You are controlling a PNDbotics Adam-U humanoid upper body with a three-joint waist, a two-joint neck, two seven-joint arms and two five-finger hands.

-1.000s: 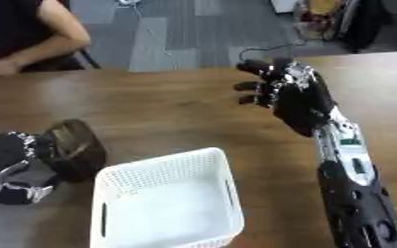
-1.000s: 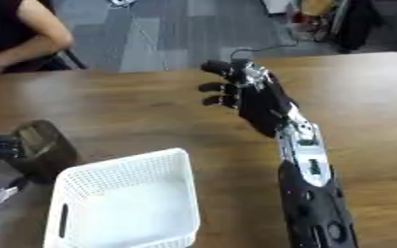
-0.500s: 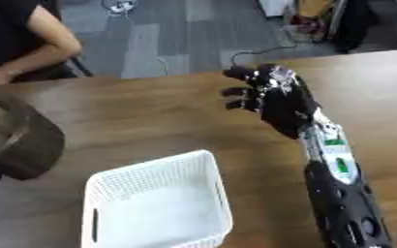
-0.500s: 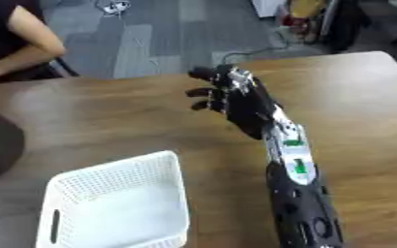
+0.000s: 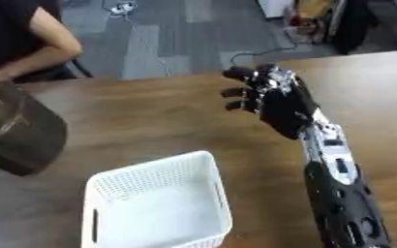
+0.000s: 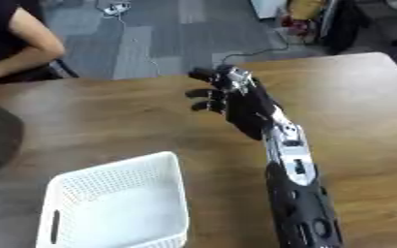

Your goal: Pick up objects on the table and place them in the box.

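Right hand: my right hand [image 5: 274, 99] hangs over the middle of the counter [image 5: 151, 109], palm turned left, fingers partly curled, with nothing in it.
Left hand: I cannot find it in either view, so I say nothing about its fingers.
Task's thing: a big dark brown bag-like object [image 5: 20, 131] fills the left edge of the left eye view, just left of the box; the frame cuts it off, and it is lifted off the counter.
Box: the white perforated box [image 5: 155, 206] sits near me, left of centre, and looks empty inside.
Orientation: the brown object's long axis seems to run up and down the view, leaning a little, with its rounded lower end pointing toward the box's left rim. That is a guess, since only part of it shows.
Step in hand: I judge this is the carry to the box.
Doing it well: I would bring the object over the middle of the box's opening, turn its long axis along the box's longer side, lower it inside before letting go, and keep the right hand clear.
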